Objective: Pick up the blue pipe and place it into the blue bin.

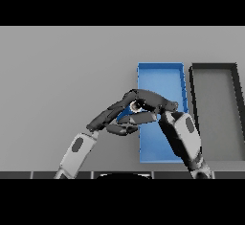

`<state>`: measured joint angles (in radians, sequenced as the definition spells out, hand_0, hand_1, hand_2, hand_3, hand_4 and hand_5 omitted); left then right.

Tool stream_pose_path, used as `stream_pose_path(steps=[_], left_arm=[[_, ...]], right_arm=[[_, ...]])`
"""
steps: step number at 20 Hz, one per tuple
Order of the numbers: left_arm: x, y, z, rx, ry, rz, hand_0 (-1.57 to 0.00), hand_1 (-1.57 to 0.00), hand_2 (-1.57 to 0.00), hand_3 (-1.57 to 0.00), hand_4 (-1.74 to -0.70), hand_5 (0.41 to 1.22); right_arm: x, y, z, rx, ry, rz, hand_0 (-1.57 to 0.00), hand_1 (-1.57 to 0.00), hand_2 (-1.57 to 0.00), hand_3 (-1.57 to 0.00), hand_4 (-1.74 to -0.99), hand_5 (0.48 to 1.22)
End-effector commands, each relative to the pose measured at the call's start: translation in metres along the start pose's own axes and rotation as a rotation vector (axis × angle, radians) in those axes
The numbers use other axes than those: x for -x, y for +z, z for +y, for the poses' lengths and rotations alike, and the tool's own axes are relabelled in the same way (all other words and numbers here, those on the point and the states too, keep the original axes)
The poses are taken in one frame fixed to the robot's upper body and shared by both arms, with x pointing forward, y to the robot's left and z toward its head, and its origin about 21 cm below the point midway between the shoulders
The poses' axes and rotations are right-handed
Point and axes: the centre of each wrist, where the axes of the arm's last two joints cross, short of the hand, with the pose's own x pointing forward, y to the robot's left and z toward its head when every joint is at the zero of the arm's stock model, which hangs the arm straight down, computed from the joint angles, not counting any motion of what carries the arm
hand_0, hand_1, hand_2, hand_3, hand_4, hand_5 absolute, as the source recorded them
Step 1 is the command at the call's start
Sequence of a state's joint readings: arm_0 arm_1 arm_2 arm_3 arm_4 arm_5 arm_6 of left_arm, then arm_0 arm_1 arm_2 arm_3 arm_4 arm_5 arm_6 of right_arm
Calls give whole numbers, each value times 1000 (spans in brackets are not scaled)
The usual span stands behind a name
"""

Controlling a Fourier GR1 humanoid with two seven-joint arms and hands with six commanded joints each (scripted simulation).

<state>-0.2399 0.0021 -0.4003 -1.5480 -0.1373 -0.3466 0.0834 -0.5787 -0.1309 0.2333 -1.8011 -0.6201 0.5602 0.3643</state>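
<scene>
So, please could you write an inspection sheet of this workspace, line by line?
Surface: grey table, bare where visible.
Job's things: blue bin, long, right of centre; both hands over its left part. Blue pipe: cannot be made out; a small pale round shape shows between the hands.
Clutter: dark grey bin beside the blue bin, on its right.
Hands: left hand reaches to the bin's left edge, fingers fairly straight; right hand lies over the bin, its grip unclear.
Cables: nothing seen.
Surroundings: dark tiled floor along the bottom edge.
</scene>
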Motion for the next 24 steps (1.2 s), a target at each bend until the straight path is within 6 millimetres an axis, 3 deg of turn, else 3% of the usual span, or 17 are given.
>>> stream_pose_path(steps=[1,7,11,14,18,21,24], left_arm=[[2,-2,-3,9,-2,8,-16,-14,-14,-12,-913,470],[2,0,-7,16,15,19,-3,-3,-3,-3,-906,437],[-3,-2,-3,14,-2,33,-1,-1,-1,0,-898,430],[-3,-2,-3,22,-9,32,0,0,0,0,-890,421],[-2,4,1,13,-26,15,1,1,1,1,-877,412],[-4,2,-2,20,-29,27,1,1,1,1,-869,418],[0,4,-5,27,-22,19,1,1,1,1,-866,420]], right_arm=[[-11,-1,-5,0,-33,-16,-1571,-1571,-1571,-1571,-1741,1221],[-78,-13,-48,-3,-68,-135,-1571,-1571,-1571,-1571,-1741,1221],[-120,-12,-85,239,26,-179,-1571,-1571,-1571,-1571,-1741,1221],[-116,2,-118,369,27,-122,-1571,-1571,-1571,-1571,-1741,1221],[-91,28,-155,524,56,-7,-1571,-1571,-1571,-1571,-1741,1221],[-61,56,-166,610,-3,68,-1571,-1571,-1571,-1571,-1741,1221],[-34,81,-162,654,-40,166,-1571,-1571,-1571,-1571,-1741,1221]])
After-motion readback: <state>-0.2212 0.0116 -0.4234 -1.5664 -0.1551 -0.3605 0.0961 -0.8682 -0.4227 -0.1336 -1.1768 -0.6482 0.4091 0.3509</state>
